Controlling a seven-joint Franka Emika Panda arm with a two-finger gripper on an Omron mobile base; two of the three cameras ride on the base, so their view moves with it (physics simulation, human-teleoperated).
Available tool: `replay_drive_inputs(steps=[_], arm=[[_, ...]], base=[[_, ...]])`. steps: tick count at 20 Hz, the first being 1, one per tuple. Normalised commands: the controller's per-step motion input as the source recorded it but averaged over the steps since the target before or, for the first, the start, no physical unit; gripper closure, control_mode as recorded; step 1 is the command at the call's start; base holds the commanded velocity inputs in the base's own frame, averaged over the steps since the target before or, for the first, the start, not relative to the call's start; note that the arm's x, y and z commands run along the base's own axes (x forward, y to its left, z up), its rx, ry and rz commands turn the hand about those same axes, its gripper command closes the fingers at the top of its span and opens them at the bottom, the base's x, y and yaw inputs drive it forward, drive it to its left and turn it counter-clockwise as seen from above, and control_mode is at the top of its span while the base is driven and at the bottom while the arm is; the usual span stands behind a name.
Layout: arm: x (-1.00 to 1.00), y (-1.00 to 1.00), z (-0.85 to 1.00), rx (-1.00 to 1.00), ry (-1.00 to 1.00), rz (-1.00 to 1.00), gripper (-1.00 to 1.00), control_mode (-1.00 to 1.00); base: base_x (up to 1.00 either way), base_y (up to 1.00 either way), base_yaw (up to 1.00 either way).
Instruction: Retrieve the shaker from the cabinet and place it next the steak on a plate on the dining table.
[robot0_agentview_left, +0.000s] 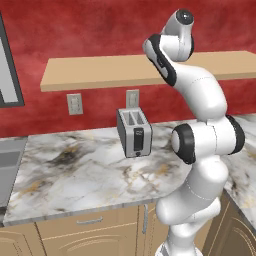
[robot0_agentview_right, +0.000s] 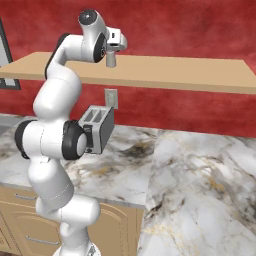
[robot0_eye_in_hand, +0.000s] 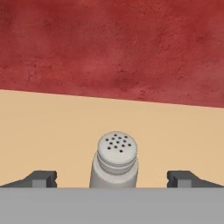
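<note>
The shaker (robot0_eye_in_hand: 114, 160) stands upright on the cabinet (robot0_agentview_right: 175, 72), a long open light-wood shelf board fixed to the red wall (robot0_eye_in_hand: 113, 48). The hand (robot0_eye_in_hand: 113, 178) is raised to shelf height with its fingers (robot0_eye_in_hand: 41, 178) wide apart, one on either side of the shaker and clear of it. The shaker's rounded cap shows a cluster of small dark holes. Below the shelf, a silver two-slot toaster (robot0_agentview_left: 134, 132) stands on the marble surface (robot0_agentview_left: 75, 170). No brand, label or writing can be read on any item.
</note>
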Motion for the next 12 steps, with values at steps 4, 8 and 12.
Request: replay_drive_inputs(steps=[4, 8, 12], arm=[[0.14, 0.0, -0.1, -0.01, 0.0, 0.0, -1.0, -1.0], [0.15, 0.0, -0.09, -0.01, 0.0, 0.0, -1.0, -1.0], [0.15, 0.0, -0.05, 0.0, 0.0, 0.0, -1.0, -1.0]], base=[[0.0, 0.0, 0.0], [0.0, 0.0, 0.0], [0.0, 0.0, 0.0]])
